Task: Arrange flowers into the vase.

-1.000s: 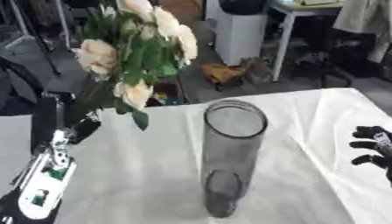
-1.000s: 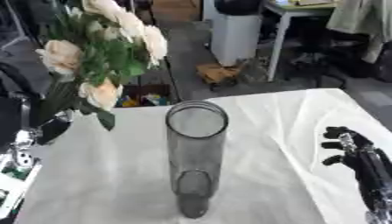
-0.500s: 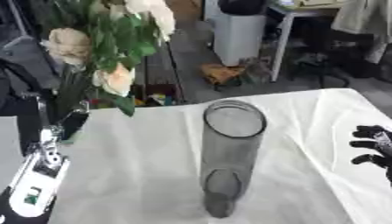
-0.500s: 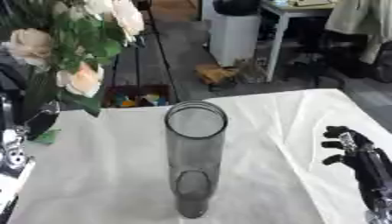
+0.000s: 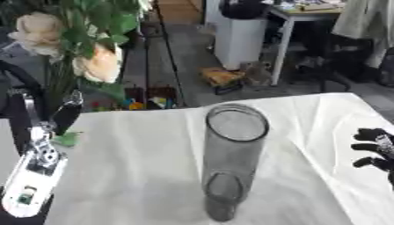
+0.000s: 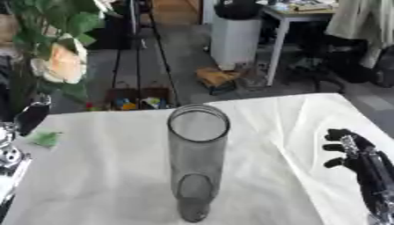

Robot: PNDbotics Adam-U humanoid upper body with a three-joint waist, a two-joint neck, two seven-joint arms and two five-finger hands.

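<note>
- Vase (image 5: 233, 154): you have a tall clear glass cylinder standing upright on the counter (image 5: 138, 167), near the middle of the view. Its round mouth faces up and nothing is inside it.
- Counter: it is covered with a white cloth with light creases; the vase stands on this cloth.
- Flowers (image 5: 73, 48): you see a bunch of pale cream roses with green leaves held up at the upper left, well to the left of the vase and above the counter's left edge. The blooms are higher than the vase mouth and are not over it. The stems run down toward the left robot hand.
- Left robot hand (image 5: 58, 115): it sits at the left edge of the counter, dark, at the lower end of the stems. Its fingers appear closed around the stems, so read it as grasping the flowers. The silver and white forearm runs down to the lower left corner.
- Loose leaf (image 6: 46, 139): a small green leaf shows just beside the left arm, lying on the cloth.
- Right robot hand (image 6: 344, 147): it rests at the right edge of the counter, well apart from the vase. Its fingers are relaxed and slightly bent, released, holding nothing.
- Background: beyond the counter's far edge you see floor, a white cabinet (image 5: 238, 37) and desk legs.
</note>
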